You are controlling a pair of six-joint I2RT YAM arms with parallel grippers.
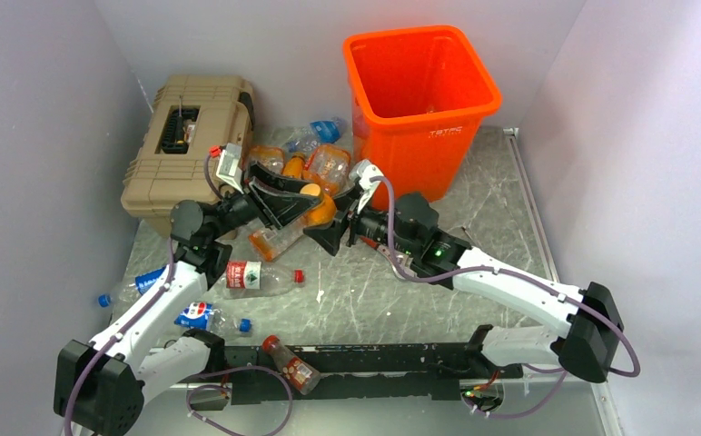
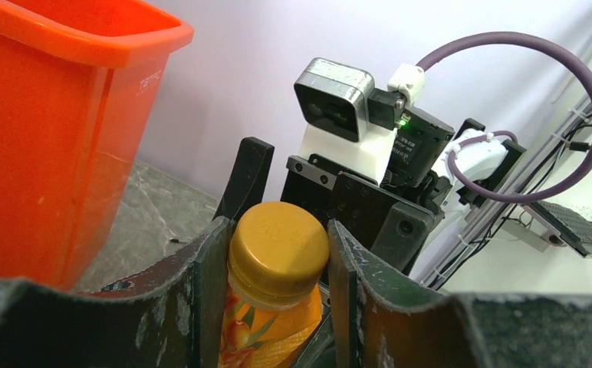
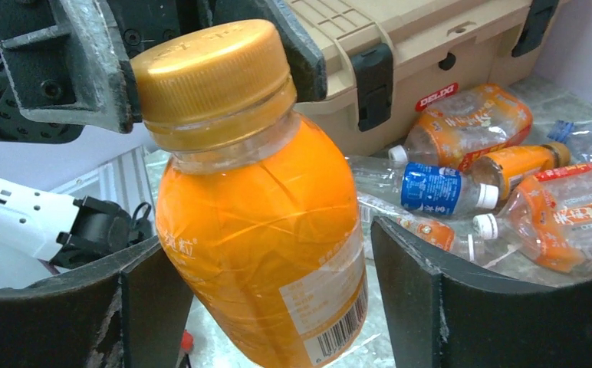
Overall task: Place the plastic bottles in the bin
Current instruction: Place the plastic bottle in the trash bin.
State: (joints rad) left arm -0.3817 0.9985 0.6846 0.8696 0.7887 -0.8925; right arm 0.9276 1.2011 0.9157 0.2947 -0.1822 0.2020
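An orange juice bottle with a gold cap (image 1: 320,207) hangs in the air between my two grippers. My left gripper (image 1: 294,202) is shut on its cap and neck (image 2: 279,249). My right gripper (image 1: 338,221) is open with its fingers (image 3: 419,295) on either side of the bottle's body (image 3: 262,230); a gap shows on the right side. The orange bin (image 1: 419,91) stands at the back right, also large at the left of the left wrist view (image 2: 40,146). Several other bottles lie in a pile (image 1: 315,156) left of the bin and on the table at the left (image 1: 256,277).
A tan ribbed toolbox (image 1: 188,136) stands at the back left, also seen in the right wrist view (image 3: 416,46). Orange-labelled bottles (image 3: 469,123) and a blue-labelled bottle (image 3: 439,188) lie by it. One bottle (image 1: 288,361) lies on the black rail near the arm bases.
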